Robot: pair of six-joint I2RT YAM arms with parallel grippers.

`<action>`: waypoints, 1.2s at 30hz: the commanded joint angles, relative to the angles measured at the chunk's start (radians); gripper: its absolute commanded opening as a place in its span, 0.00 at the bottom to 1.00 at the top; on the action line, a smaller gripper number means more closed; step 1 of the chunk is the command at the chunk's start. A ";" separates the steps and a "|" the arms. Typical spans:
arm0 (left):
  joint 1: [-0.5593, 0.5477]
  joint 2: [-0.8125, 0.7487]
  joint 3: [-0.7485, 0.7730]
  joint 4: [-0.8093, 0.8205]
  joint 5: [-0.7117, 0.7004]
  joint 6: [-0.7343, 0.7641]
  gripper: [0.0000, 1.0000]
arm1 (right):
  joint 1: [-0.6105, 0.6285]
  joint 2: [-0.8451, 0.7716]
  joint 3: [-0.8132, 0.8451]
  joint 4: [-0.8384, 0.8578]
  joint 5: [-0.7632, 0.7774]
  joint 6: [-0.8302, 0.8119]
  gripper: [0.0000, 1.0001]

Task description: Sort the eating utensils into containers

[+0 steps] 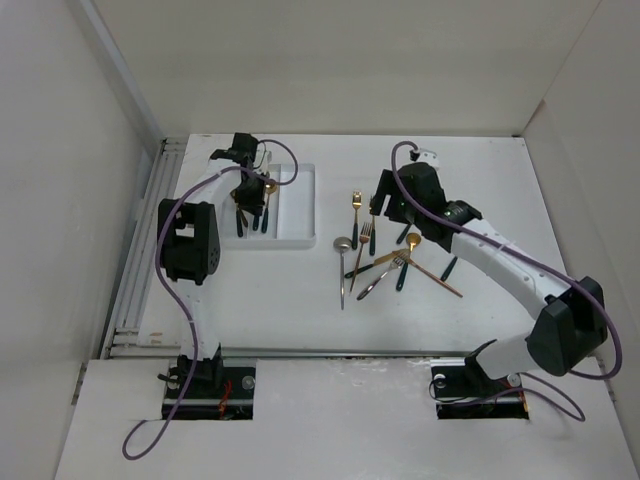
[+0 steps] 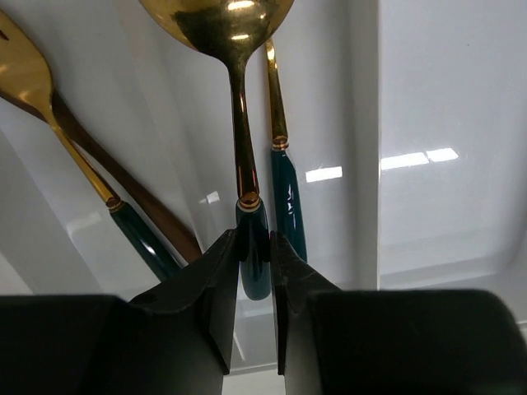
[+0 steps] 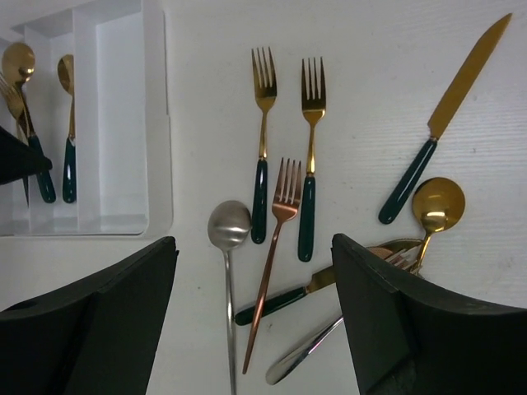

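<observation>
My left gripper (image 2: pixel 254 251) is shut on the dark green handle of a gold spoon (image 2: pixel 226 20) and holds it over the white tray (image 1: pixel 298 205). In the tray below lie a gold fork (image 2: pixel 29 78), a copper handle (image 2: pixel 123 181) and another green-handled utensil (image 2: pixel 286 193). My right gripper (image 3: pixel 255 329) is open and empty above the loose utensils (image 1: pixel 385 255) on the table. Under it lie two gold forks (image 3: pixel 263 107), a copper fork (image 3: pixel 280 230), a silver spoon (image 3: pixel 228 226), a gold knife (image 3: pixel 449 107) and a gold spoon (image 3: pixel 436 206).
The tray shows in the right wrist view (image 3: pixel 156 123) at the upper left, with two gold spoons (image 3: pixel 67 78) in its left compartments. A green-handled knife (image 3: pixel 280 303) and a silver utensil (image 3: pixel 305 358) lie crossed near the pile. White walls enclose the table.
</observation>
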 commanded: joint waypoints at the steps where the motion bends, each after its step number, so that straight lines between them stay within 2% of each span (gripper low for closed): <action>1: -0.010 -0.013 0.052 0.003 0.034 0.003 0.00 | 0.036 0.044 0.037 0.026 -0.039 -0.017 0.80; 4: -0.010 0.009 0.043 0.003 0.034 -0.020 0.00 | 0.079 0.096 0.028 0.012 -0.048 -0.017 0.77; 7: -0.010 0.018 0.025 0.003 0.005 -0.029 0.15 | 0.101 0.155 0.019 -0.001 -0.068 -0.008 0.72; 8: -0.010 0.018 0.025 0.003 0.005 -0.029 0.19 | 0.113 0.169 0.019 -0.010 -0.068 -0.008 0.67; 12: -0.010 0.006 0.025 0.003 -0.031 -0.029 0.24 | 0.164 0.212 0.019 -0.010 -0.068 0.003 0.55; 13: -0.010 -0.007 0.025 0.003 -0.031 -0.029 0.30 | 0.176 0.224 0.019 0.004 -0.056 0.003 0.55; 16: -0.010 -0.033 0.051 0.003 -0.031 -0.029 0.40 | 0.207 0.268 0.019 0.004 -0.055 0.003 0.55; 26: -0.010 -0.157 0.116 -0.046 -0.089 -0.009 0.40 | 0.217 0.468 0.126 -0.044 -0.101 0.022 0.48; 32: -0.010 -0.257 0.152 -0.055 -0.276 0.000 0.40 | 0.217 0.546 0.197 -0.076 -0.086 0.033 0.43; 35: -0.010 -0.323 0.152 -0.029 -0.343 0.000 0.45 | 0.217 0.568 0.197 -0.067 -0.109 0.033 0.37; 36: -0.010 -0.338 0.152 -0.020 -0.353 -0.012 0.45 | 0.217 0.568 0.197 -0.067 -0.109 0.033 0.31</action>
